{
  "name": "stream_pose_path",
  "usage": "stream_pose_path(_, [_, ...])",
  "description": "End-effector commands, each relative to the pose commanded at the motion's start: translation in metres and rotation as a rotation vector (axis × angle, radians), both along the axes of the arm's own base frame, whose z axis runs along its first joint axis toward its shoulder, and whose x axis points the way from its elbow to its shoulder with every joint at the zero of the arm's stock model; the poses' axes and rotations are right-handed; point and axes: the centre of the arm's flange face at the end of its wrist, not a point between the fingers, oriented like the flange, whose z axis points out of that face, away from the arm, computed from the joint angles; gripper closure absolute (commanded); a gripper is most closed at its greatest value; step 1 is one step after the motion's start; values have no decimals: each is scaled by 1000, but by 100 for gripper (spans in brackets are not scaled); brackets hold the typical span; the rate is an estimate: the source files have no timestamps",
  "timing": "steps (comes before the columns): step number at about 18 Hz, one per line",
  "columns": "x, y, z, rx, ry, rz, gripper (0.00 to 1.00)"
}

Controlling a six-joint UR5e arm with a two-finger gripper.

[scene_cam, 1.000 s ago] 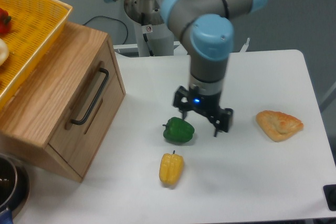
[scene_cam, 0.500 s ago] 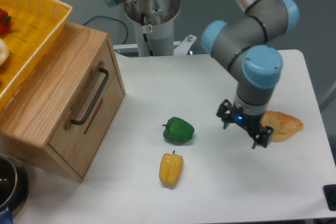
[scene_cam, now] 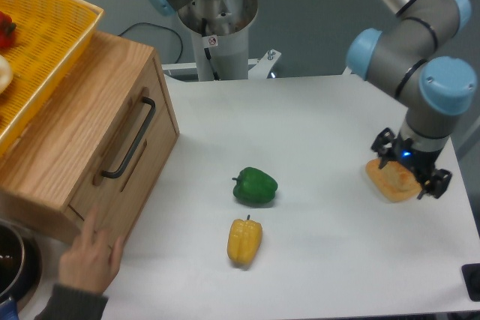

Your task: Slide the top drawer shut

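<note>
The top drawer [scene_cam: 124,157] is the light-oak front panel of the wooden cabinet at the left, with a long black bar handle [scene_cam: 129,139] running along it. Its front sits close against the cabinet body, with only a thin seam showing. My gripper [scene_cam: 409,174] is far from it, at the right side of the table. It hangs open well above a golden pastry [scene_cam: 391,180], fingers pointing down. Nothing is held.
A person's hand [scene_cam: 90,256] rests on the cabinet's lower front corner. A yellow wire basket [scene_cam: 45,43] sits on the cabinet. A green pepper [scene_cam: 255,186] and a yellow pepper [scene_cam: 244,240] lie mid-table. A metal pot [scene_cam: 10,260] is at the bottom left.
My arm swung right, from beside the green pepper to over the pastry. A person's hand has come into view at the cabinet's lower front corner.
</note>
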Motion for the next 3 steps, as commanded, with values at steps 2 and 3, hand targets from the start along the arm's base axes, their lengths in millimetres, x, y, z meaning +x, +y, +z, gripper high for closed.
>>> stream_pose_path(2, [4, 0, -5, 2, -49, 0, 0])
stream_pose_path(3, [5, 1, -7, 6, -63, 0, 0])
